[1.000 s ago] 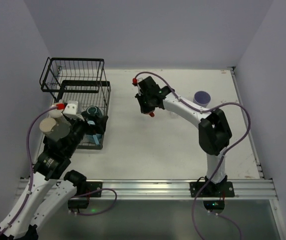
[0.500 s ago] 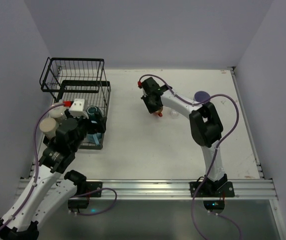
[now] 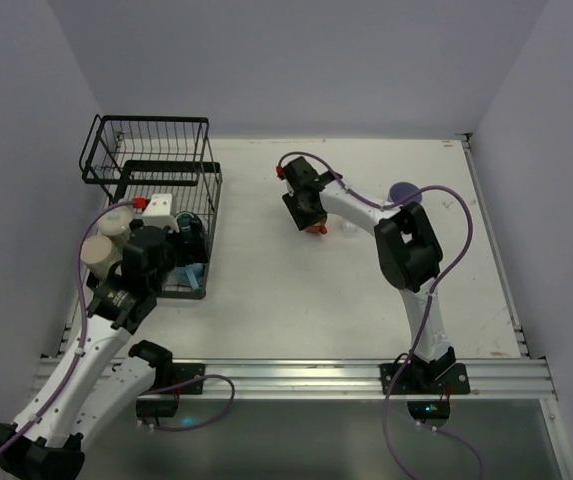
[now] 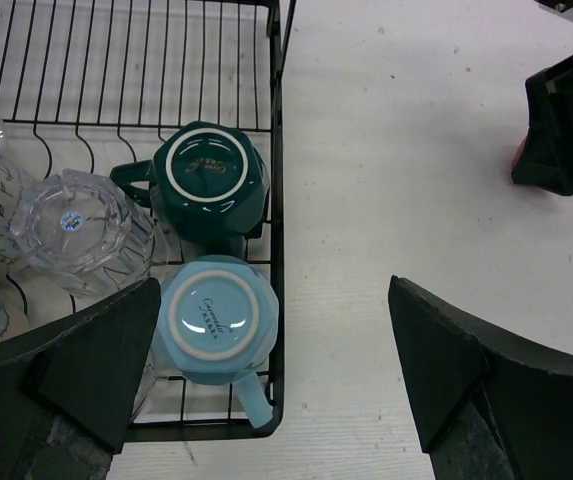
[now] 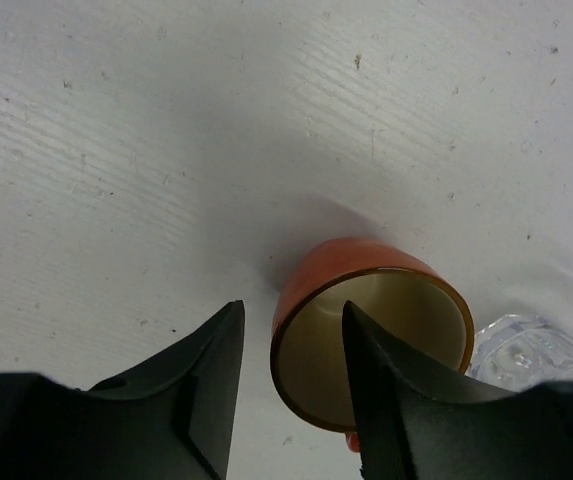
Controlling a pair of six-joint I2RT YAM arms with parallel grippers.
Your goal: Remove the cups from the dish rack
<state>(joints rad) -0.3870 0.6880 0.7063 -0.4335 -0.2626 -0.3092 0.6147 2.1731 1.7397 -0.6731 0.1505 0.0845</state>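
Orange cup (image 5: pixel 368 264) seemingly released as right hand (image 5: pixel 292 335) opens.

Black metal-wire rack (image 4: pixel 277 150); glossy teal mug (image 4: pixel 206 180); clear glass (image 4: pixel 71 220); matt white table (image 4: pixel 416 150).

White table (image 5: pixel 106 120) right under my right claw (image 5: pixel 291 312), w/ faint streaks + tiny dark specks. Pale grey walls (image 3: pixel 296 60) beyond it & off to both sides. Metal rail (image 3: pixel 296 372) well this side of it, along table's near edge.
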